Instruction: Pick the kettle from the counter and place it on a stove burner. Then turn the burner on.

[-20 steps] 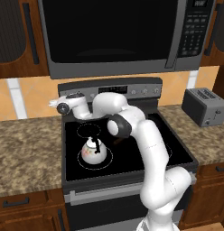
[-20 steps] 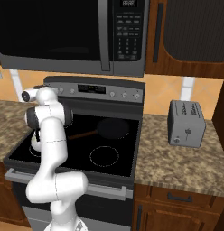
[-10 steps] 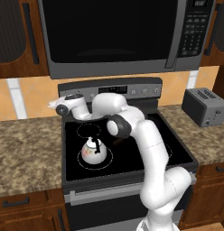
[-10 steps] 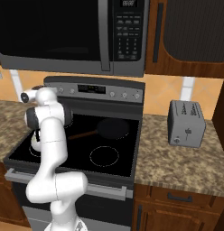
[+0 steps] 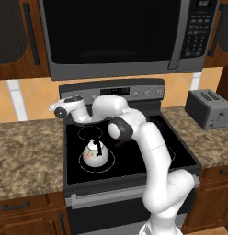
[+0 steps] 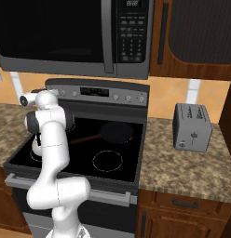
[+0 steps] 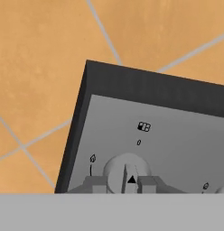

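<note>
Granite counter runs either side of a black stove under a dark microwave, with orange tiled wall behind. On the stove's front left burner stands the kettle, white with floral marks, its thin black handle upright. The frying pan lies on a back burner, its handle pointing toward the arm. A grey toaster sits on the counter right of the stove. The arm reaches to the left end of the stove's back panel. There the gripper has a finger on each side of a round knob, the jaws narrowly apart about its ridge; whether they press on it I cannot tell.
</note>
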You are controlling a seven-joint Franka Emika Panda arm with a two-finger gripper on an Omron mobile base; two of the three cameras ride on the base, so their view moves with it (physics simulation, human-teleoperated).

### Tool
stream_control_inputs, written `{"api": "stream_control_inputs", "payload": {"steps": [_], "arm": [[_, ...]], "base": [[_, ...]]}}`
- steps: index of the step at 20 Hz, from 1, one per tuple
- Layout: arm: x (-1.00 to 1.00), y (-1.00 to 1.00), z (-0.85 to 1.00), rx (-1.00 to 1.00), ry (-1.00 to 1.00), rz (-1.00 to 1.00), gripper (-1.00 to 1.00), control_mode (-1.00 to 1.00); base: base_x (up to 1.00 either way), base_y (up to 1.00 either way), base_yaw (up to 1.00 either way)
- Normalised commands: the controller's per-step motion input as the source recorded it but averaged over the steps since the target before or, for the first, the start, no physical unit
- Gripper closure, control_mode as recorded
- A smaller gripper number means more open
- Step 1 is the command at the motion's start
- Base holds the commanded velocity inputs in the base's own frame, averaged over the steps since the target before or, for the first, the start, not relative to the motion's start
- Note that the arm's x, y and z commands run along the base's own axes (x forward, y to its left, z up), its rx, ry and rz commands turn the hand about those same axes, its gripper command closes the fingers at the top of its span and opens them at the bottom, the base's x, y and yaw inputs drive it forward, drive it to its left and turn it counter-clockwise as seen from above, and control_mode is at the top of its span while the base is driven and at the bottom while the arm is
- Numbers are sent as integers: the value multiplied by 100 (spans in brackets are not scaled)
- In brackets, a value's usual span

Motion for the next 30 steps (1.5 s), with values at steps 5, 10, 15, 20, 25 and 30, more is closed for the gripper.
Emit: {"api": "stream_control_inputs", "payload": {"steps": [5,10,15,20,25,30], "arm": [[0,0,-12,-4,-4,0,100,-100],[0,0,-9,-8,-8,0,100,-100],[0,0,-10,-13,-5,0,100,-100],[0,0,-14,-13,0,0,100,-100],[0,0,-15,-12,0,0,100,-100],[0,0,-17,-11,0,0,100,-100]], "base": [[0,0,0],[0,0,0],[0,0,0],[0,0,0],[0,0,0],[0,0,0]]}}
